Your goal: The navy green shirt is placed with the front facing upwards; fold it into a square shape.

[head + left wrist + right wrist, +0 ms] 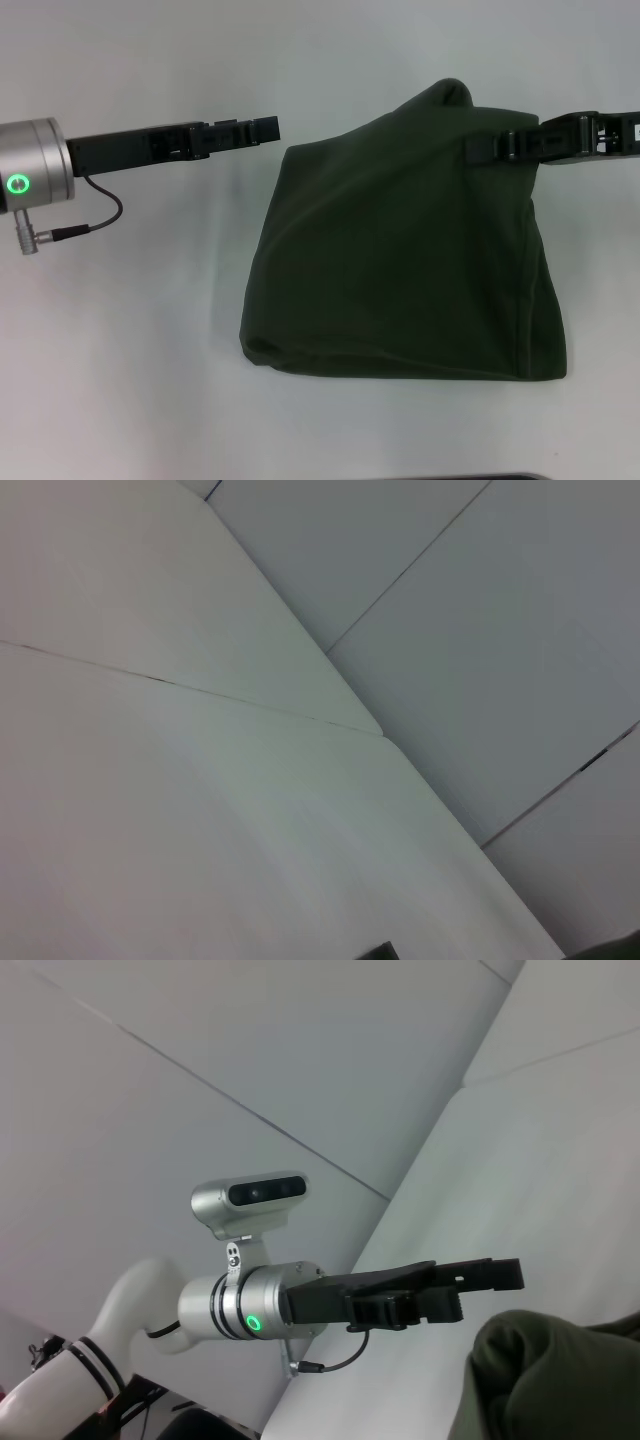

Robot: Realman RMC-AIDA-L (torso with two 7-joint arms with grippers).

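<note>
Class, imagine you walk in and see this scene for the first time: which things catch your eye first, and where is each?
The dark green shirt dominates: a folded bundle right of centre on the white table, its far corner bunched into a peak. The right tool reaches in from the right edge over that raised part. The left tool points at the shirt from the left, apart from it, with a green light glowing on its silver wrist.

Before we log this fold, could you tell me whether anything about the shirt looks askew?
Yes: the navy green shirt is a lopsided trapezoid, its far corner bunched up by the right hand. The left hand is off the cloth.
</note>
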